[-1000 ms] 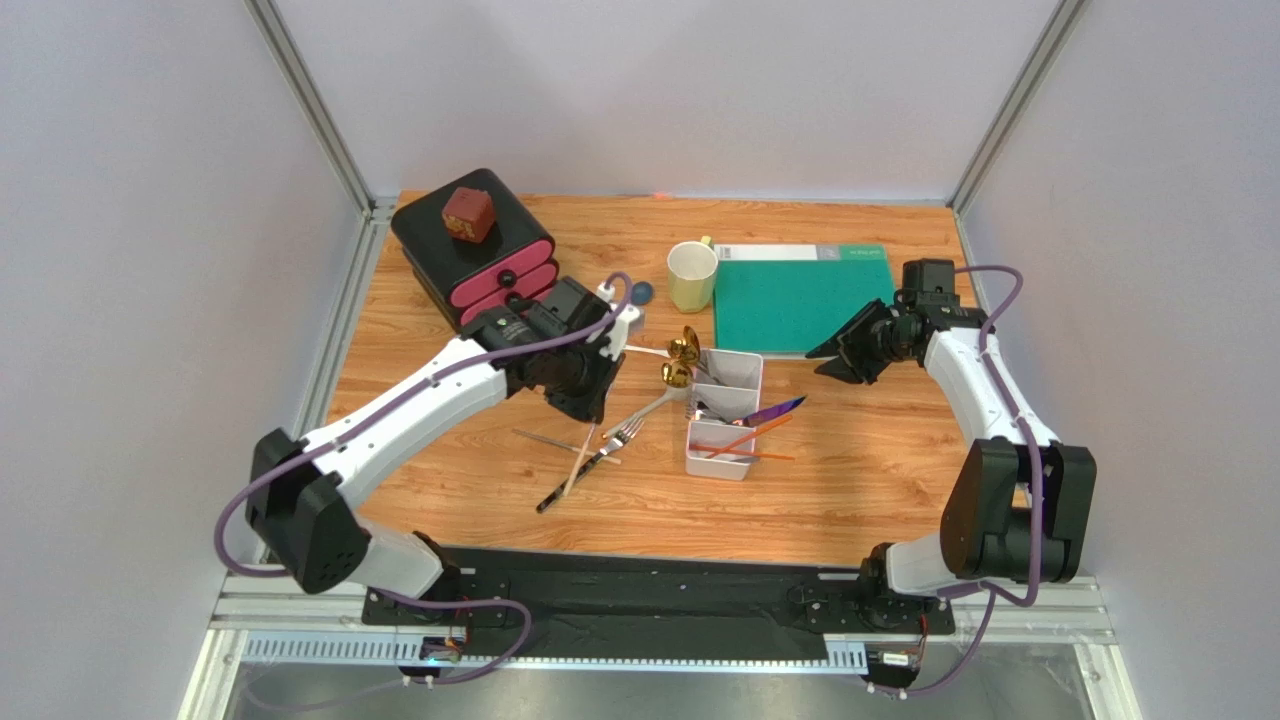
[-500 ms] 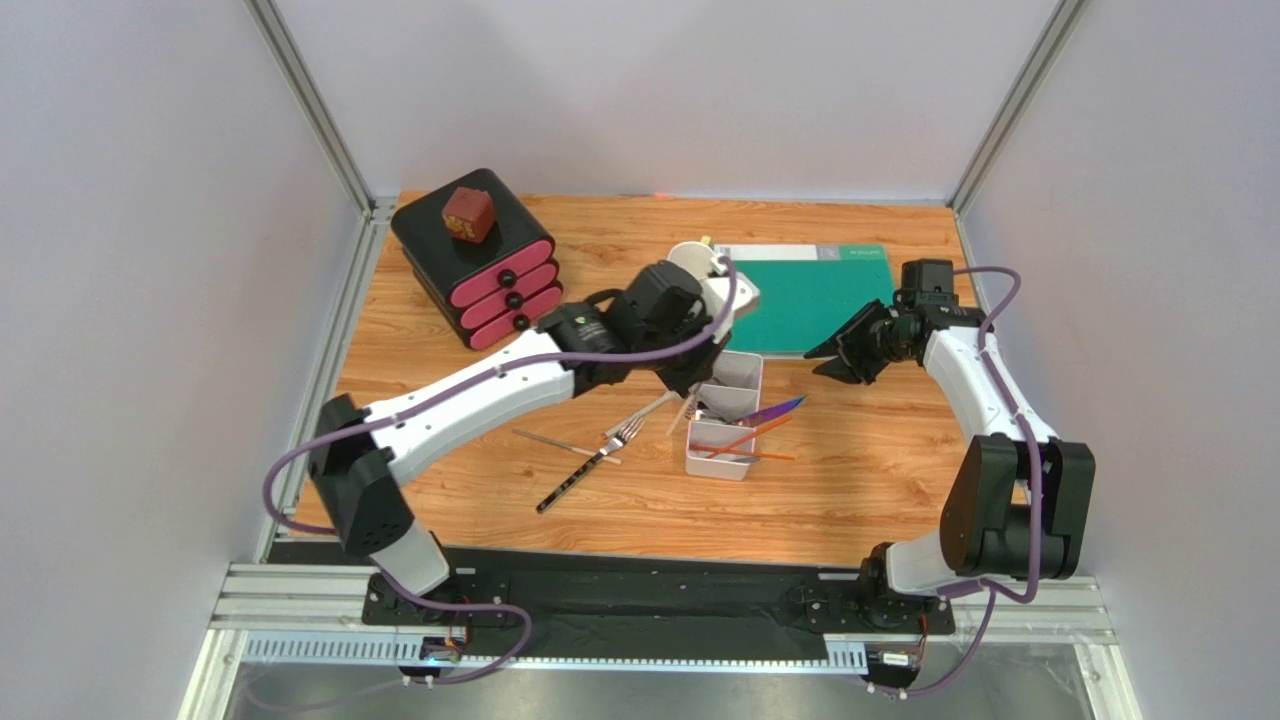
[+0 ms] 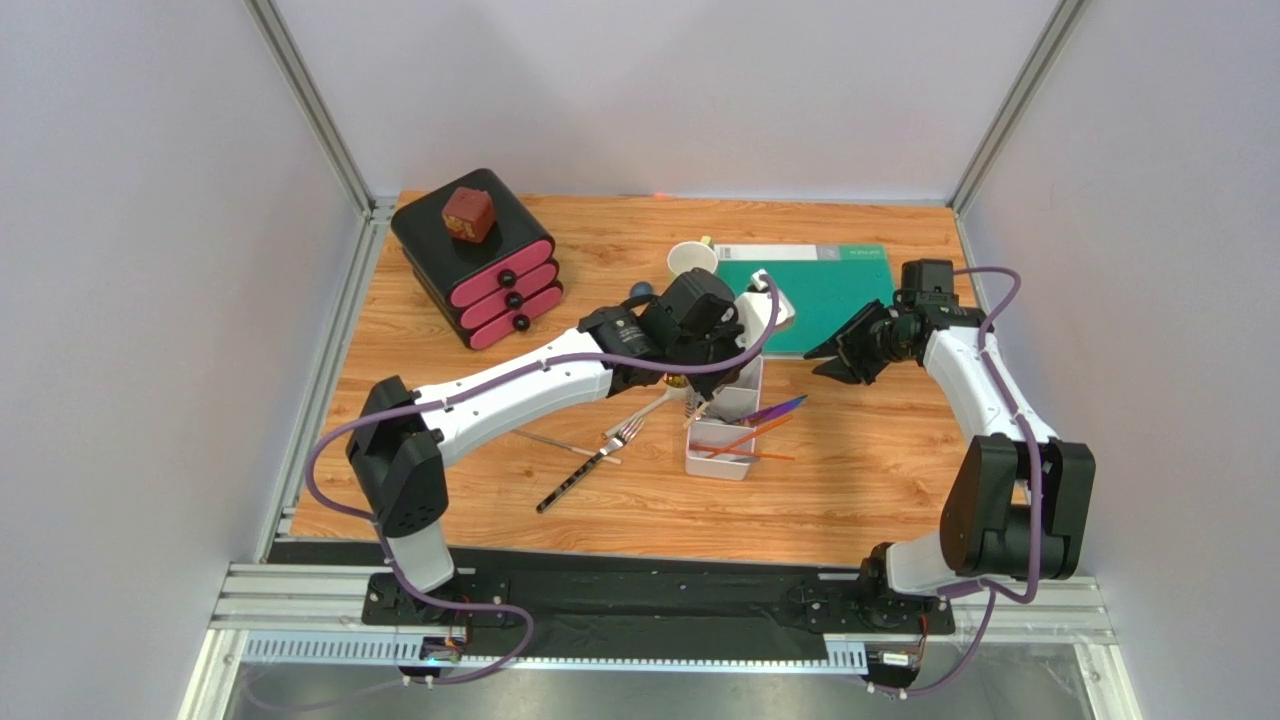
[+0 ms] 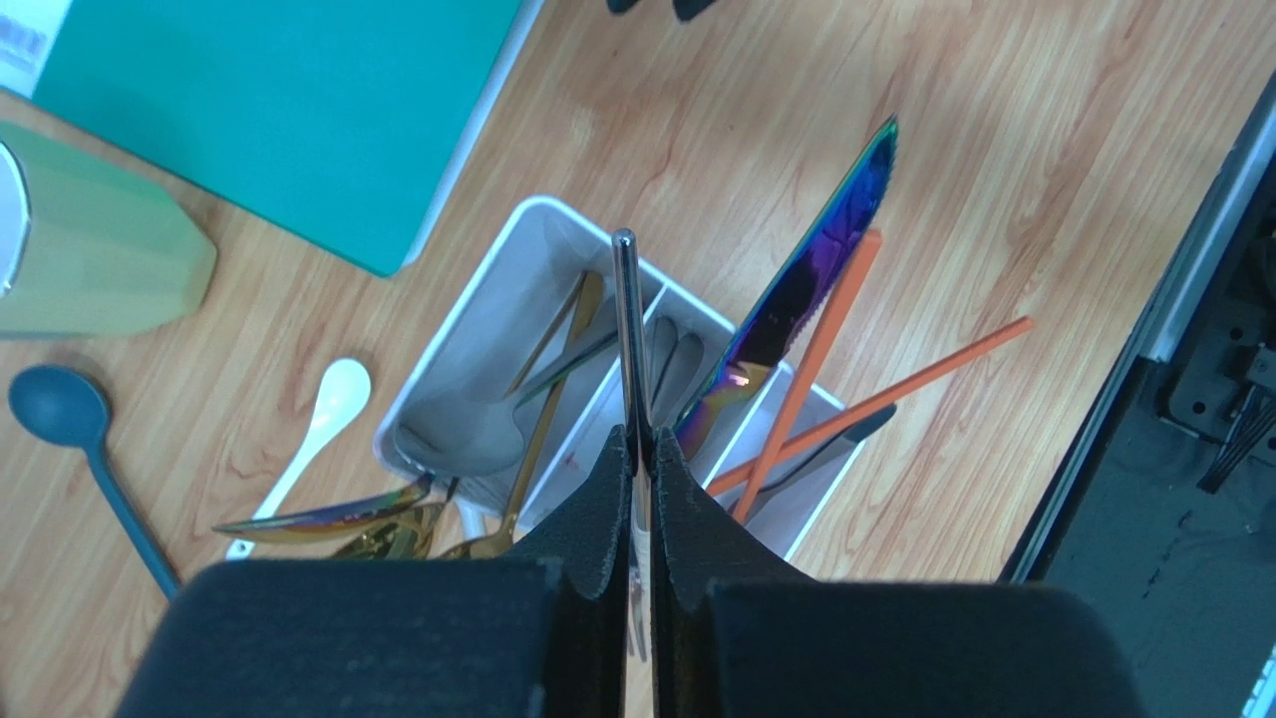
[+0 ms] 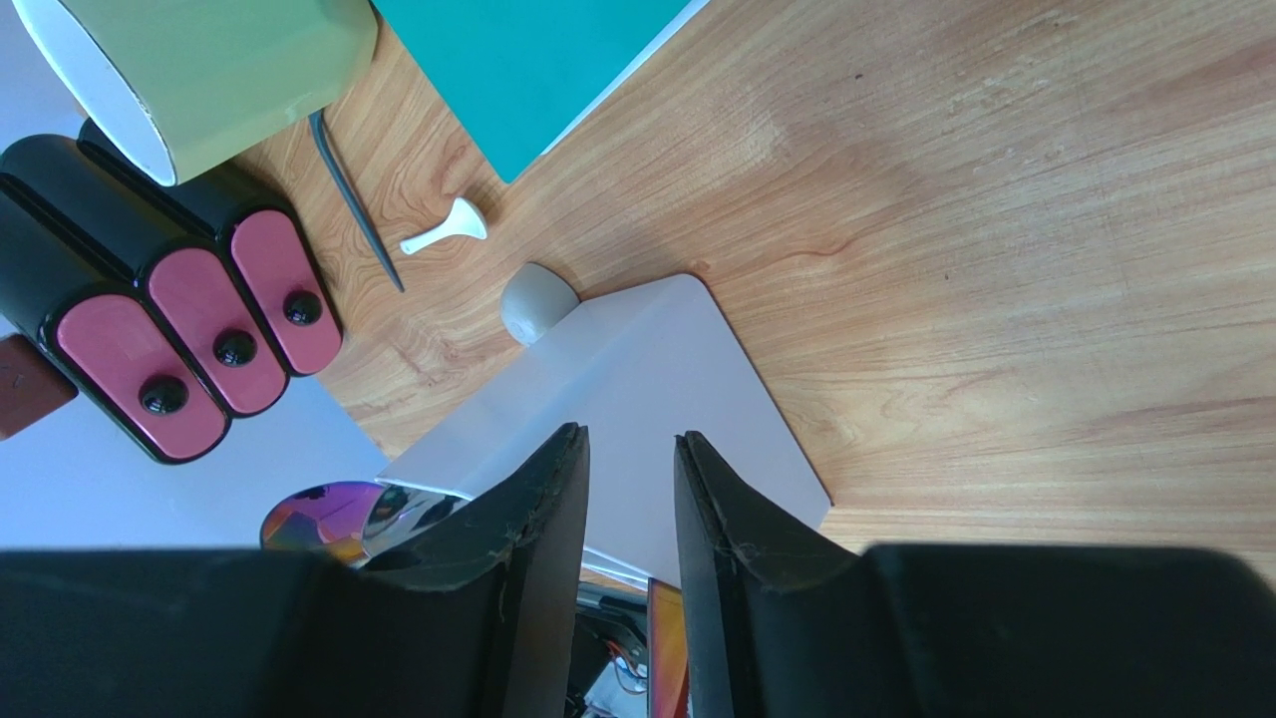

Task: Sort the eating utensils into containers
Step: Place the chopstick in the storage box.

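Left gripper [image 4: 638, 464] clamped on a silver utensil [image 4: 629, 329], straight above the tray [image 4: 482, 292]
Shaft roughly parallels the spoons [image 4: 547, 382] inside; right gripper [image 5: 629, 442] part-open, empty.

A black box [image 3: 478, 263] with pink drawers stands at the far left of the wooden table [image 3: 857, 480], a reddish-brown block [image 3: 467, 215] on top. A pale green mug [image 4: 90, 225] sits just beside a teal mat [image 3: 834, 293].

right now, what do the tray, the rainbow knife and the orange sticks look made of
Tray: likely plastic, matte white, rounded moulded walls.
Knife: probably metal with iridescent coating, mirror-like purple-blue-green sheen.
Sticks: uniform dull orange; plastic or painted wood, cannot tell which.
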{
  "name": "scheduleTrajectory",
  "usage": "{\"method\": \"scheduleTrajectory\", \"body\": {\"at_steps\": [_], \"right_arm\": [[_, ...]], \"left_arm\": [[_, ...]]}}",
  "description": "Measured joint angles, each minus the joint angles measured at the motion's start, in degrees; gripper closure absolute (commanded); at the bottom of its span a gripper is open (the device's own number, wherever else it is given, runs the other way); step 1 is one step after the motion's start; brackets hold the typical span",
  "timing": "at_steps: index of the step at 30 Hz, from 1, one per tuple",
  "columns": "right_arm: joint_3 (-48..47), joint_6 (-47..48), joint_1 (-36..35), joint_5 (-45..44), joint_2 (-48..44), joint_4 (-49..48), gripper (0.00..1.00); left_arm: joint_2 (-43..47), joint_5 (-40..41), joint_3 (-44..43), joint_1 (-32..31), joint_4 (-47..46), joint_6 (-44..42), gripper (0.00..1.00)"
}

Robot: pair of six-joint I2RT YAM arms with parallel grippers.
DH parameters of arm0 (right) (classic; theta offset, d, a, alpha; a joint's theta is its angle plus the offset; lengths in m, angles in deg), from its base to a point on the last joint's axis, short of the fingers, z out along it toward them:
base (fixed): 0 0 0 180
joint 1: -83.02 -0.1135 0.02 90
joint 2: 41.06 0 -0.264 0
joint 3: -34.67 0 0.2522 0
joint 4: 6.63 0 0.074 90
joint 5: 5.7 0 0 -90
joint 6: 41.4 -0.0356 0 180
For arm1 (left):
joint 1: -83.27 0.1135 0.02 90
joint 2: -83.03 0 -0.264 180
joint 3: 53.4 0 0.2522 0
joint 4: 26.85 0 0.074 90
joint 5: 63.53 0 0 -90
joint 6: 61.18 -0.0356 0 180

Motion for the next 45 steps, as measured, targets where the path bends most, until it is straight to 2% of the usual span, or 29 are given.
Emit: {"method": "scheduleTrajectory", "body": {"at_steps": [8,25,36,40,41,45], "right_arm": [[0.42,0.00,0.00,-0.07,-0.76,-0.04,0.67],[5.31,-0.02,0.00,-0.59,-3.82,0.46,0.68],[6.64,-0.04,0.00,-1.07,-6.93,0.59,0.68],[7.06,-0.04,0.00,-1.07,-6.95,0.63,0.68],[7.13,-0.04,0.00,-1.09,-6.95,0.68,0.68],[7.21,-0.04,0.00,-1.09,-6.95,0.68,0.67]], "left_arm": [[-0.35,-1.07,-3.28,-0.46,0.17,-0.02,1.00],[-2.23,-7.74,-2.82,-2.47,0.31,2.27,1.00],[-6.67,-8.11,-1.46,-2.56,-0.96,2.29,1.00],[-6.86,-8.28,-1.11,-2.56,-1.07,2.23,0.92],[-6.86,-8.44,-0.96,-2.56,-1.20,2.19,0.88],[-6.84,-9.14,0.22,-2.56,-1.33,1.86,0.82]]}}
